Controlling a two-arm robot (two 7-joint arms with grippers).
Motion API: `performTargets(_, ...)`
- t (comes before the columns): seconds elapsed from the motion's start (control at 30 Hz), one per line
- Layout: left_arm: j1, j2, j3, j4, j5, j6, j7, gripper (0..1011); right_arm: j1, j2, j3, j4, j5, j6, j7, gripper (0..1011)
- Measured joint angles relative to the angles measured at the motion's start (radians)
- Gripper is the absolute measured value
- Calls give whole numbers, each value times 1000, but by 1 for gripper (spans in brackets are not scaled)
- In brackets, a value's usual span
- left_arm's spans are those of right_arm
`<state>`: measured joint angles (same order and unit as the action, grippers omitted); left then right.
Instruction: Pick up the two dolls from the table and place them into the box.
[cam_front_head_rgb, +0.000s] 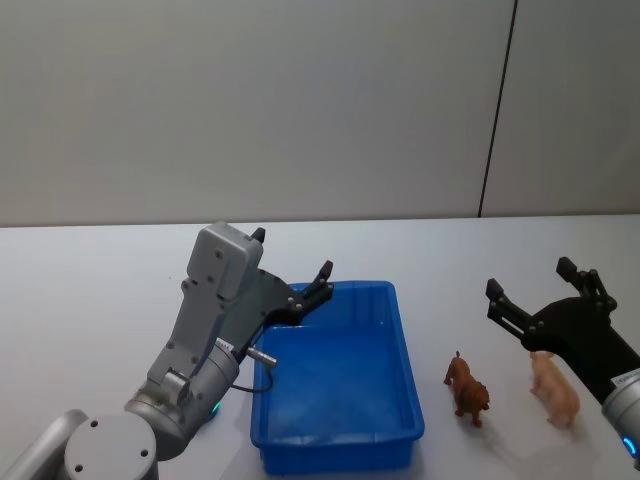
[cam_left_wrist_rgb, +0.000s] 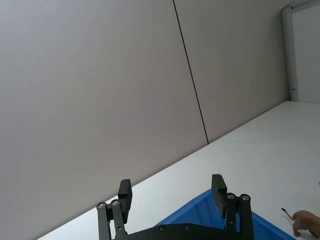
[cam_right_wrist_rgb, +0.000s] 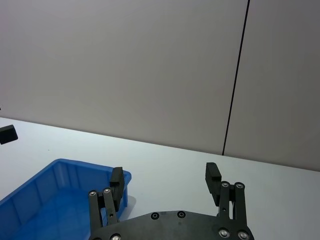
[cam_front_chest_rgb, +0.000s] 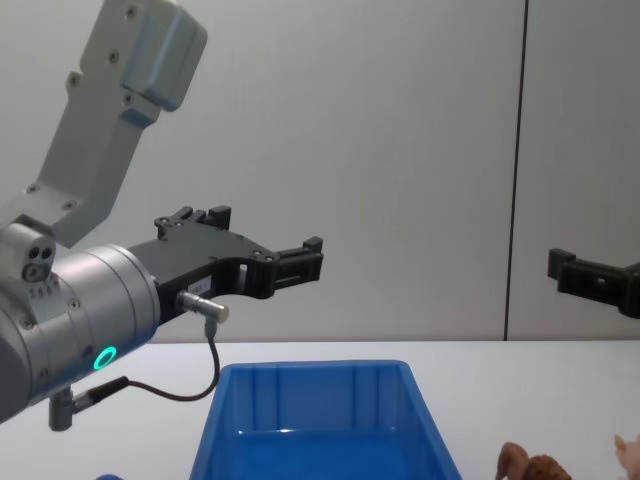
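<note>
- The right end effector (cam_front_head_rgb: 530, 280) is open wide and holds nothing. It hangs in the air above the two dolls, at about 12 o'clock from them in the head view.
- The left end effector (cam_front_head_rgb: 290, 253) is open wide too, and it is empty. It hangs over the box near its 10 o'clock corner.
- The brown doll (cam_front_head_rgb: 467, 388) stands on the counter (cam_front_head_rgb: 100, 280), just beside the box at its 3 o'clock side but not touching it.
- The pale doll (cam_front_head_rgb: 555, 390) stands at 3 o'clock from the brown doll, near it but apart. The right arm covers a bit of its top end.
- The box (cam_front_head_rgb: 408, 370) is blue, and no doll is in it yet.
- Both dolls look small and light, so lifting them should be easy.
- They look hard and smooth, so they may slip or tip over if they get a nudge first.
- The brown doll's tail and legs are thin. The fat middle of the body looks like the best place to hold, with one finger on each side.
- The same hold around the middle should suit the pale doll.
</note>
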<state>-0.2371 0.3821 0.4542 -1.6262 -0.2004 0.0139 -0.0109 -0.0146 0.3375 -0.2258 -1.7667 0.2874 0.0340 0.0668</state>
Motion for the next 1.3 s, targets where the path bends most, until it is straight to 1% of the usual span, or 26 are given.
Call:
performTargets(1.1, 0, 0, 0, 0, 0, 0, 0, 1002, 0, 1, 1, 0, 0, 0, 1, 1001)
performTargets(1.3, 0, 0, 0, 0, 0, 0, 0, 1002, -3, 12, 11, -3, 19, 7, 17, 1001)
